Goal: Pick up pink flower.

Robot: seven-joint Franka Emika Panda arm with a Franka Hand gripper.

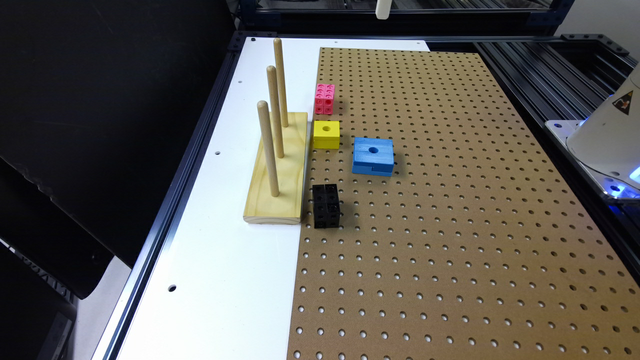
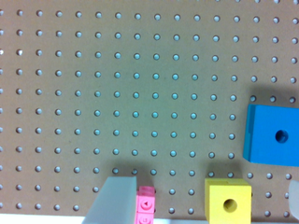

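Robotics lab bench. Desk [image 1: 210,250] is a white panel framed in black aluminium extrusion [image 1: 545,75], half covered by a brown pegboard [image 1: 450,225] with a regular hole grid. White robot base [image 1: 607,135] bolted at the exterior view's right, blue indicator lights lit, warning sticker on it. Test props laid out: wooden peg stand [image 1: 277,170], holed coloured blocks [image 1: 372,156]. Black curtain [image 1: 100,125] screens one side.
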